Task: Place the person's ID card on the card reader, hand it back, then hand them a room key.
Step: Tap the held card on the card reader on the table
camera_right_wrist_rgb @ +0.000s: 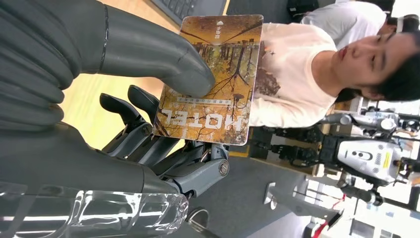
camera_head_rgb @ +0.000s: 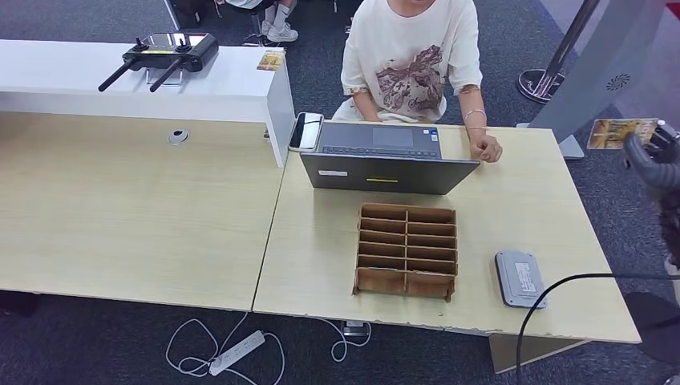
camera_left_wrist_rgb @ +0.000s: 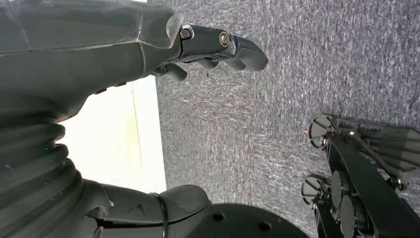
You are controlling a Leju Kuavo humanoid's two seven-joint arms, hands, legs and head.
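Hotel-printed orange key card (camera_right_wrist_rgb: 213, 79) sits pinched under your right hand's (camera_right_wrist_rgb: 163, 124) thumb, far right off the worktop (camera_head_rgb: 160, 216); person's hand (camera_head_rgb: 486, 147) lies left. Left hand (camera_left_wrist_rgb: 148, 99) hangs empty, fingers loosely apart.

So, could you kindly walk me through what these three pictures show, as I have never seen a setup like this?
This is a humanoid robot with two arms, each ending in a many-fingered hand. The wide picture is from a camera high on its body, looking down at a wooden desk. On it stand a laptop, a cardboard slotted box, a grey card reader and a phone; a person sits behind. The other two pictures come from cameras at the wrists. The right hand holds a hotel card between thumb and fingers. The left hand holds nothing and hangs over grey carpet.
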